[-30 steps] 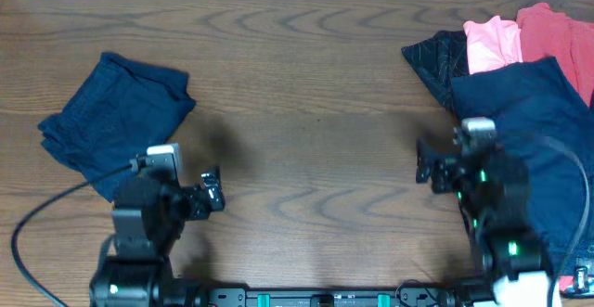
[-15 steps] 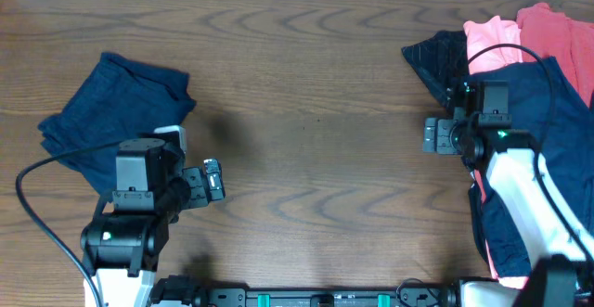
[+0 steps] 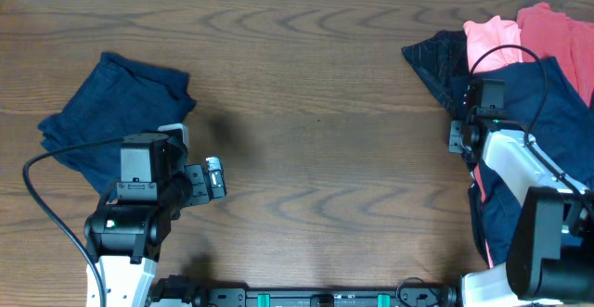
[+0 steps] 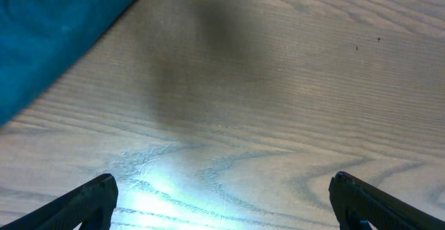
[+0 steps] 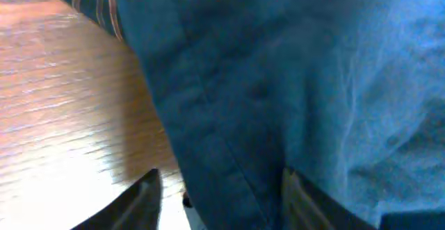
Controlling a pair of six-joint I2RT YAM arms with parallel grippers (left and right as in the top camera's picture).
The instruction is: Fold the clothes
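A folded dark blue garment (image 3: 111, 112) lies at the table's left, and its edge (image 4: 49, 28) shows in the left wrist view. My left gripper (image 3: 215, 177) hovers to its right, open (image 4: 222, 202) over bare wood. At the right lies a pile of clothes with a navy garment (image 3: 548, 112) on top. My right gripper (image 3: 457, 135) is at that garment's left edge. In the right wrist view its jaws (image 5: 219, 202) straddle the navy cloth's edge (image 5: 292, 84), half closed, with the left finger (image 5: 142, 202) still apart from the cloth.
In the pile are a pink piece (image 3: 492, 43), a red piece (image 3: 557, 29) and a dark striped piece (image 3: 436, 57), whose stripes (image 5: 90, 1) show in the right wrist view. Bare wood table (image 3: 316, 112) spans the middle. Cables trail from both arms.
My right arm moved down and slightly right onto the navy garment's left edge, and its jaws narrowed around the cloth. The left arm shifted slightly and stayed open.
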